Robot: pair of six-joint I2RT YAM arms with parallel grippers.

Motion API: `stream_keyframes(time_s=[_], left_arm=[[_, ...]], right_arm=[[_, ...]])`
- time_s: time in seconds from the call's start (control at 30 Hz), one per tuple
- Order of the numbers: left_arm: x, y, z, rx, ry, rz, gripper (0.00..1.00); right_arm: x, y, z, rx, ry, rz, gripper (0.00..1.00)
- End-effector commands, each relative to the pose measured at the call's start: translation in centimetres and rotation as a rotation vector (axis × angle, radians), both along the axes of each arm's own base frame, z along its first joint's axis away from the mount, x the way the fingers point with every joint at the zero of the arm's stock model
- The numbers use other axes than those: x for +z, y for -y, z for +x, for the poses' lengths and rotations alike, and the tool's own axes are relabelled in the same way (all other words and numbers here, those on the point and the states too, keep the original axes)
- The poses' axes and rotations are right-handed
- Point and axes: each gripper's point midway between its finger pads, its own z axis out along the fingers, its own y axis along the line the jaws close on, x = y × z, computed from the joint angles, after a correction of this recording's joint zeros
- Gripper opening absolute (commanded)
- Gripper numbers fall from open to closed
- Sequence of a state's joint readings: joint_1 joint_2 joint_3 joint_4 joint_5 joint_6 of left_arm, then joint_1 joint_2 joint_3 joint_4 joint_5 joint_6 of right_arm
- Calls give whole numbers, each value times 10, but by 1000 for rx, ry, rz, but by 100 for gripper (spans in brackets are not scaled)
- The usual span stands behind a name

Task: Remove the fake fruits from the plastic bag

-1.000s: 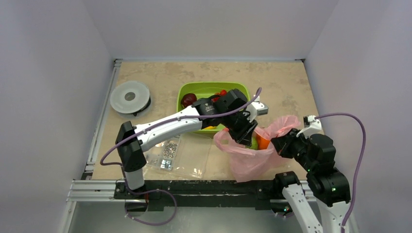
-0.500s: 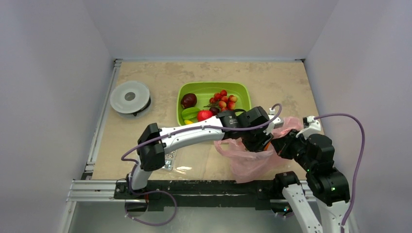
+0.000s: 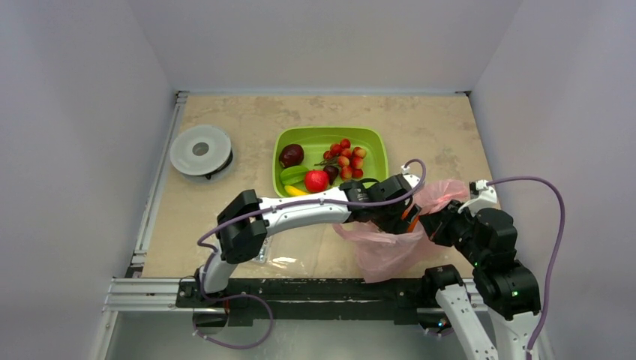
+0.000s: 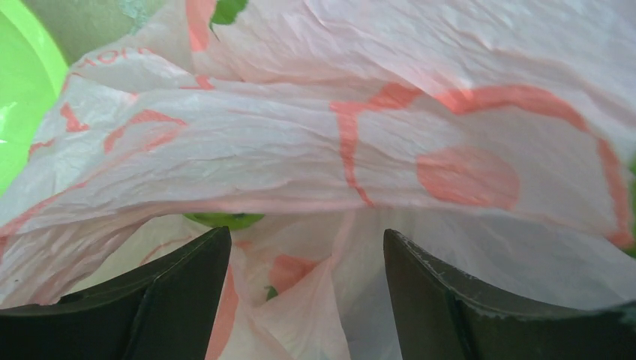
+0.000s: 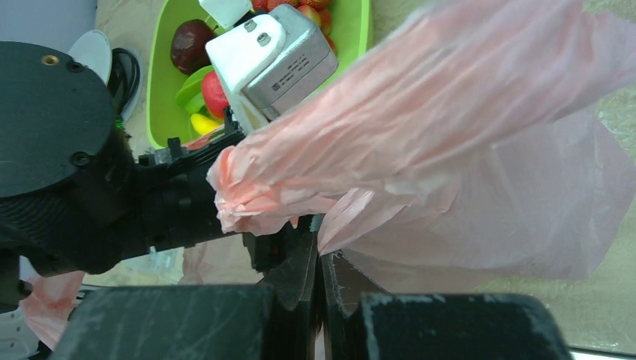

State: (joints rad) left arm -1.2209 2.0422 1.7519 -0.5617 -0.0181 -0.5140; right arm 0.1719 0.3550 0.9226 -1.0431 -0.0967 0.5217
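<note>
Left wrist cam: L gripper [image 4: 304, 251] spread wide at plastic bag [image 4: 322, 142] mouth beside tray [image 4: 19, 97], R gripper [image 5: 319, 259] pinching its rim; dip lower, straddle green fruit [image 4: 223, 219] w/o snagging film.

No legible text anywhere.
- Pink bag [image 4: 465, 90]: red print [image 4: 465, 176] shows only curved strokes and round blob; few letter-like marks near its top-left fold, unreadable.
- Silver block [image 5: 289, 52] beside bag in right wrist view: small label [image 5: 294, 76], lines too tiny to read.
</note>
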Motion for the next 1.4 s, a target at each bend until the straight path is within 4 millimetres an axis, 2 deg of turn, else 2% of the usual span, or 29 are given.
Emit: stream_keyframes(time_s=[0.0, 0.27, 0.4, 0.5, 0.6, 0.7, 0.8, 0.87, 1.17, 1.37], left_arm=[[-10, 12, 18, 84, 65, -12, 76], [-42, 12, 24, 83, 74, 61, 77], [-54, 14, 27, 70, 84, 88, 74], [-61, 12, 27, 58, 87, 111, 68], [-59, 13, 24, 45, 79, 105, 56], [-49, 12, 21, 36, 76, 89, 41], [-33, 11, 15, 18, 61, 59, 32], [-15, 12, 10, 0, 51, 15, 29], [55, 5, -10, -81, 46, -145, 25], [88, -10, -19, -121, 76, -212, 25]], right_arm=[[9, 1, 1, -15, 31, 11, 0], [3, 2, 0, -15, 15, 3, 0], [-1, 1, 1, -10, 9, 5, 0], [-3, -1, 2, -2, 4, 8, 0], [-3, -1, 2, 1, 1, 9, 0], [-6, -2, 2, 4, -6, 9, 0], [-8, -2, 1, 5, -12, 7, 0], [-8, -2, 1, 5, -13, 6, 0], [-6, 1, 3, -10, -3, 1, 0], [-7, 2, 5, -22, -5, 1, 0]])
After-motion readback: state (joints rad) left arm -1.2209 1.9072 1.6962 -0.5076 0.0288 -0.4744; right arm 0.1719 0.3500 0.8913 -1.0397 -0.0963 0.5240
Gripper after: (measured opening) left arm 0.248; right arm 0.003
